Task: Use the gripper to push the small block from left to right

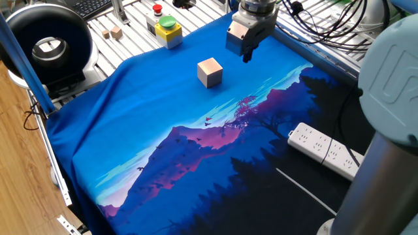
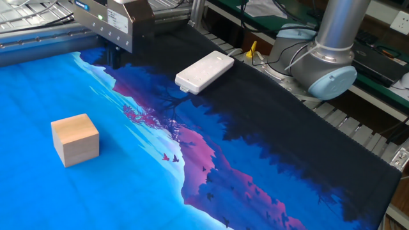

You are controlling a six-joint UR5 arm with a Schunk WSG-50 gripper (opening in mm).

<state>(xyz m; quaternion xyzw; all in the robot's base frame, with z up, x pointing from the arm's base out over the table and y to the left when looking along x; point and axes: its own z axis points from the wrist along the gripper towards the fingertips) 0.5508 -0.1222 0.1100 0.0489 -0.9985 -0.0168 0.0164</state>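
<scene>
One small block (image 1: pixel 209 72) sits untouched on the table's (image 1: pixel 130 130) blue mat. Gripper (image 1: pixel 247 55) hovers nearby, apart from it, fingers seemingly together. Approach step; next, lower beside block and push.

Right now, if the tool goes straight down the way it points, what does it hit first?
Most likely the blue printed cloth beneath the tool. The small block sits off to one side, apart, though depth is hard to judge.

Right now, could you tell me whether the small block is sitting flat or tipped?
Flat: the small block rests squarely on the blue cloth, top face level in both views, apart from the gripper.
</scene>
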